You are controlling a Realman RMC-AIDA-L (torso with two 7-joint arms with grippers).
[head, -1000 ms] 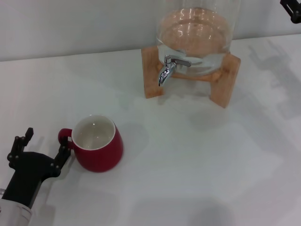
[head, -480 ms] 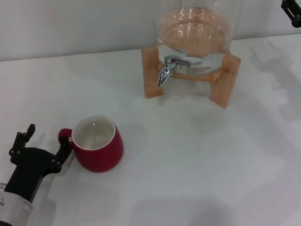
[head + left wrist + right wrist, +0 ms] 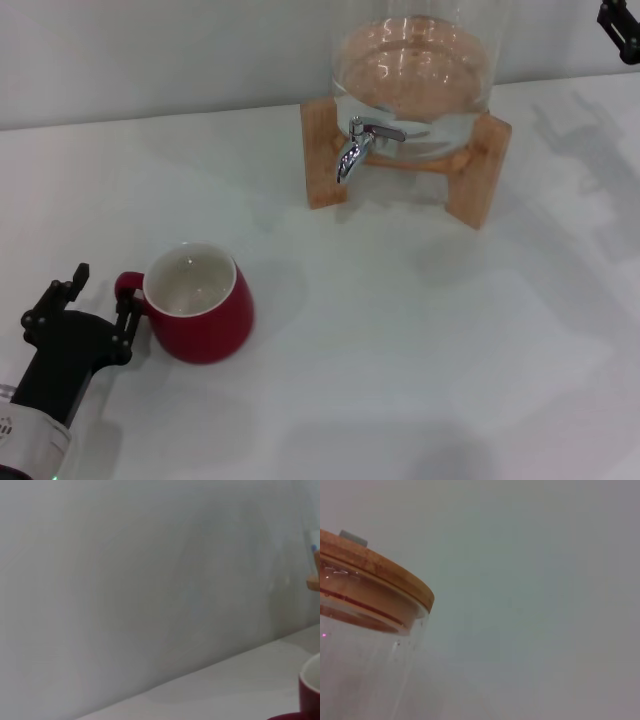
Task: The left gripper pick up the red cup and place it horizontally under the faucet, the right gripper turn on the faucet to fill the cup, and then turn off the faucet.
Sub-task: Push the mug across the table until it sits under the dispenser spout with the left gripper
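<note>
The red cup (image 3: 198, 310) stands upright on the white table, its white inside showing and its loop handle turned toward my left gripper (image 3: 98, 300). That gripper sits low at the near left, open, with one finger (image 3: 124, 320) right against the handle and the other apart from it. A sliver of the cup (image 3: 311, 690) shows in the left wrist view. The chrome faucet (image 3: 355, 145) points down from the glass jar (image 3: 415, 60) at the back, well away from the cup. Only a black tip of my right gripper (image 3: 620, 25) shows at the far right corner.
The jar rests on a wooden stand (image 3: 322, 160) near the back wall. Its wooden lid (image 3: 380, 572) fills part of the right wrist view. Bare white table lies between the cup and the stand.
My left gripper has crept forward and to the right, up to the handle. The cup has shifted slightly left. The right gripper has stayed put.
</note>
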